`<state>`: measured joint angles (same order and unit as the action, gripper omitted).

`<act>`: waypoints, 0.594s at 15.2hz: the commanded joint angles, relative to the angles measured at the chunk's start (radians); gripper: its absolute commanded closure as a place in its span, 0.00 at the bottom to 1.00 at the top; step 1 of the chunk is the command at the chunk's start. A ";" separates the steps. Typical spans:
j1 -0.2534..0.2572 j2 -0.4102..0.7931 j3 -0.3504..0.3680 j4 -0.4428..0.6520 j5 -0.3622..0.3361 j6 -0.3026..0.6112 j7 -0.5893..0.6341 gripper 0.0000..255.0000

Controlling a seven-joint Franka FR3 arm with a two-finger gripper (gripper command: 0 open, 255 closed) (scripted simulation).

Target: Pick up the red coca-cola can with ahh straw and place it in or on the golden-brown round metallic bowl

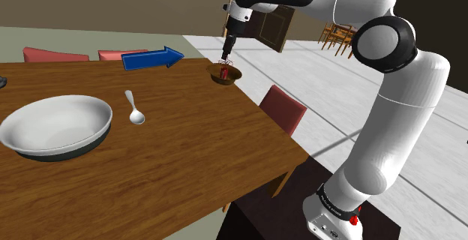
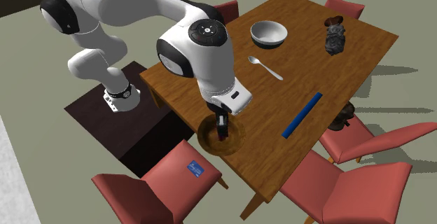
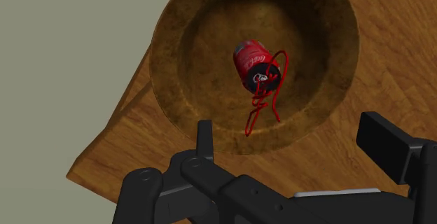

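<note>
**Operator:** Where does the can stand?

**Inspector:** You will find the red Coca-Cola can [image 3: 255,65] inside the golden-brown bowl [image 3: 189,26], resting on the bowl's floor a little off centre. It shows both its printed side and its top end to the wrist camera, so it is tilted; how steeply, I cannot tell. A thin red looped straw [image 3: 254,115] trails from its top across the bowl's floor toward the rim.

**Operator:** And the gripper?

**Inspector:** Your gripper [image 3: 297,142] is released. Its two black fingers [image 3: 204,137] stand wide apart with nothing between them. The hand hangs above the bowl, apart from the can, and in the shoulder view it points straight down over it.

**Operator:** Where is the bowl itself?

**Inspector:** At a corner of the wooden table [image 1: 187,148], its rim close to both edges. A red chair [image 1: 283,107] stands just beside the table's near edge.

**Operator:** Anything else to note?

**Inspector:** A white bowl [image 1: 56,126], a spoon [image 1: 133,109] beside it and a blue arrow-shaped piece [image 1: 152,58] lie on the table, all well apart from the golden-brown bowl. A dark object [image 2: 335,35] stands at the table's far end; you cannot identify it.
</note>
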<state>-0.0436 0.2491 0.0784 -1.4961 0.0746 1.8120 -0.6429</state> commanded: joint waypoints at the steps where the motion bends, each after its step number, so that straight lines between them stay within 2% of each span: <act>1: -0.001 -0.001 -0.001 0.033 0.000 -0.033 0.001 0.00; 4: -0.005 0.007 -0.002 0.137 -0.001 -0.130 0.003 0.00; 9: -0.005 0.007 -0.002 0.137 -0.001 -0.130 0.003 0.00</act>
<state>-0.0482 0.2553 0.0761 -1.3609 0.0735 1.6829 -0.6401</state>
